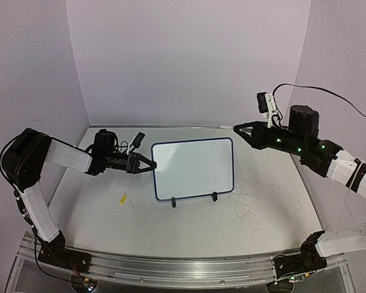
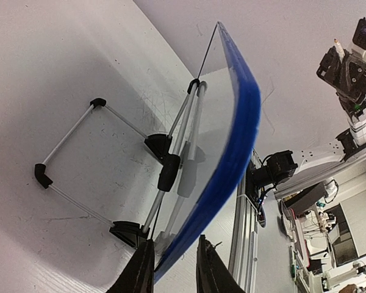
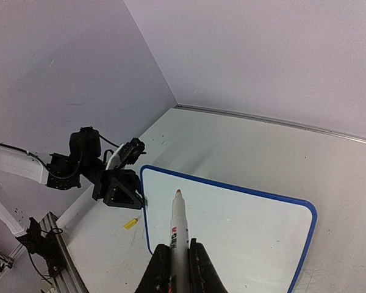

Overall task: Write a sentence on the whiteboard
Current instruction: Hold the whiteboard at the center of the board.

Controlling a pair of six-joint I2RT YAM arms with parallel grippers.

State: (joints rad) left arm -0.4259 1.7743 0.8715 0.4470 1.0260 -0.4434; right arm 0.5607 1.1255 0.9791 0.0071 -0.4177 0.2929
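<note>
The whiteboard (image 1: 193, 168) stands upright on its wire stand (image 2: 70, 162) in the middle of the bench (image 1: 262, 207). My left claw (image 1: 150, 163) is clamped on its left edge. My right claw (image 3: 179, 271) grips a marker (image 3: 179, 223) in the air, well back from the board. The face looks blank, so all the writing seems left to do. Faint strokes might not show, and the marker's lower barrel is cut off.

**White, blue and black**

The whiteboard (image 1: 192, 168) at the centre of the top view has a plain white face and a thin blue rim (deep royal blue in the left wrist view). Its feet (image 1: 173, 203) are black. The wire stand (image 2: 160, 145) is silver with black joints. The table (image 1: 262, 213) is white with grey scuffs. The marker (image 3: 179, 235) is white with a red-and-black label. The yellow piece (image 1: 122, 198) at lower left is plain. The walls (image 1: 183, 55) are pale lilac.
</note>
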